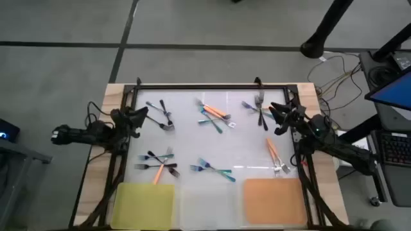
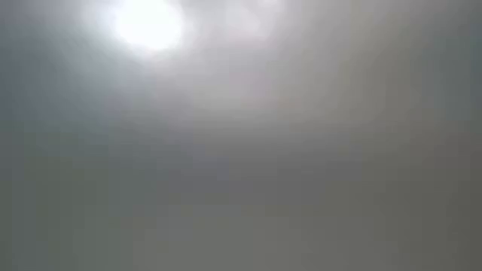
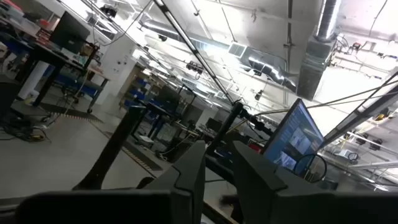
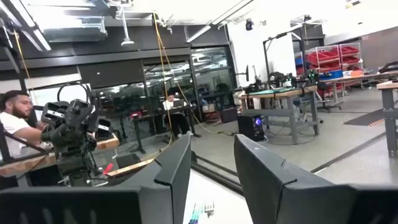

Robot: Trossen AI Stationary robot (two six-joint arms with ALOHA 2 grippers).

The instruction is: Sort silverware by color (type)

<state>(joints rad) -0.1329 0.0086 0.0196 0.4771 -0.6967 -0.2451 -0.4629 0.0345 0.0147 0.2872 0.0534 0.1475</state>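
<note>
A: Forks (image 1: pixel 212 115) lie scattered across the tabletop (image 1: pixel 244 151), none sorted. Both grippers, left (image 1: pixel 142 115) and right (image 1: pixel 277 115), flank them, jaws slightly parted, empty.

B: Next, probably, one lowers onto a fork.

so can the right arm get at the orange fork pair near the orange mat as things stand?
Probably yes. The orange forks lie on the table's right side, just inboard of the right gripper, which is open and empty. Nothing lies across them, and the orange mat is clear of them.

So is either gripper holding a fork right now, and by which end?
No. The left gripper and the right gripper both show an empty gap between their fingers. All the forks lie on the table.
</note>
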